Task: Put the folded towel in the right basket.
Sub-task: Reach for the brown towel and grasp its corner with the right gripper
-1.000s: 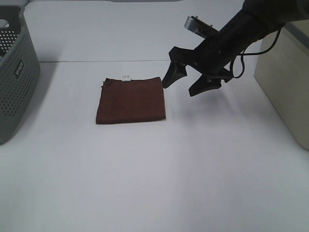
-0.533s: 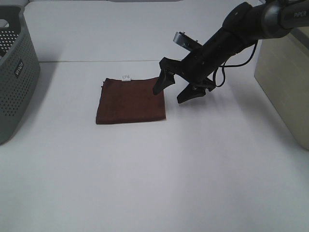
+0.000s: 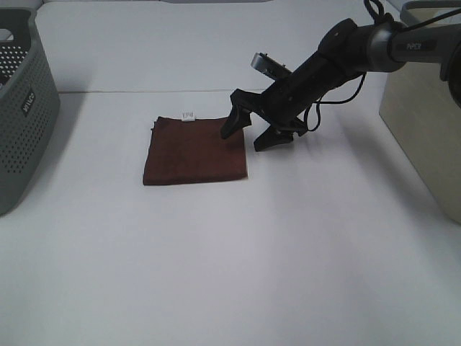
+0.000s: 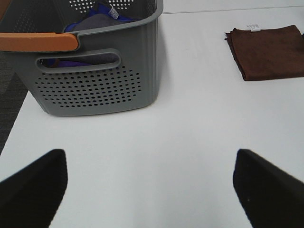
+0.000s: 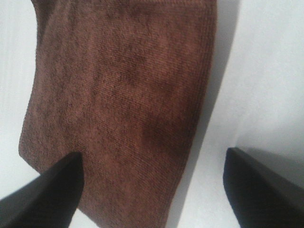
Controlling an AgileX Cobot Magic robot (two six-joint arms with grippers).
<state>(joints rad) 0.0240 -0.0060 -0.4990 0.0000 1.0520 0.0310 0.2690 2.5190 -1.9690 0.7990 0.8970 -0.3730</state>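
A folded brown towel with a small white tag lies flat on the white table. It also shows in the left wrist view and fills the right wrist view. My right gripper is open and low over the towel's right edge, one finger over the cloth, the other just off it. My left gripper is open and empty, far from the towel, beside the grey basket. The right basket is a beige box at the right edge.
The grey perforated basket stands at the left edge and holds blue and grey cloth. It has an orange handle. A cable hangs from my right arm.
My right gripper has moved left and down, from above the table beside the towel to straddling the towel's right edge. The towel has not moved.
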